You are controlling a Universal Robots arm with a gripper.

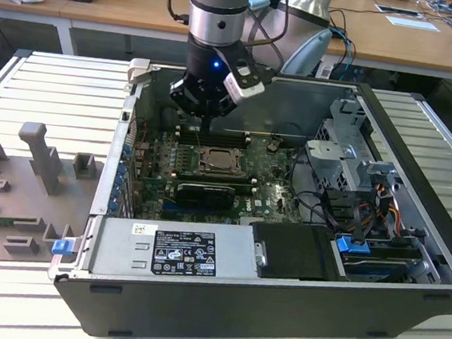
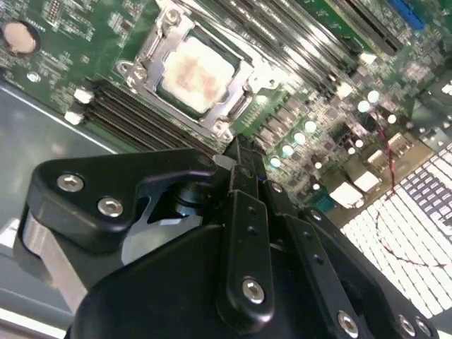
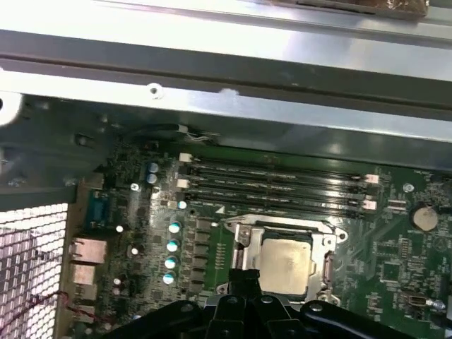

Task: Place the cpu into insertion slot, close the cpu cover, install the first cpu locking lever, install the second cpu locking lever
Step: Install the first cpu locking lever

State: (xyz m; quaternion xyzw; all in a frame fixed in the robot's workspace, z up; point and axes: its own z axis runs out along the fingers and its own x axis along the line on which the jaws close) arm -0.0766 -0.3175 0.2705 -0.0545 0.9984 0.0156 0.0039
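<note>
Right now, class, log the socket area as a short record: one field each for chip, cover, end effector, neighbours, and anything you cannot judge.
cpu: seated in the insertion slot, pale top showing
cpu cover: down, framing the cpu
end effector: above the motherboard, close beside the insertion slot
neighbours: memory slots run alongside the insertion slot
unsure: whether the cover is latched

Above the insertion slot (image 1: 220, 162): open from overhead.
Behind it, exterior view: low memory slots (image 1: 213, 134); the tool (image 1: 205, 126) hangs over them.
In front: more memory slots.
Exterior view's right: drive cage (image 1: 348, 153) and cables (image 1: 318, 206) crowd in.
</note>
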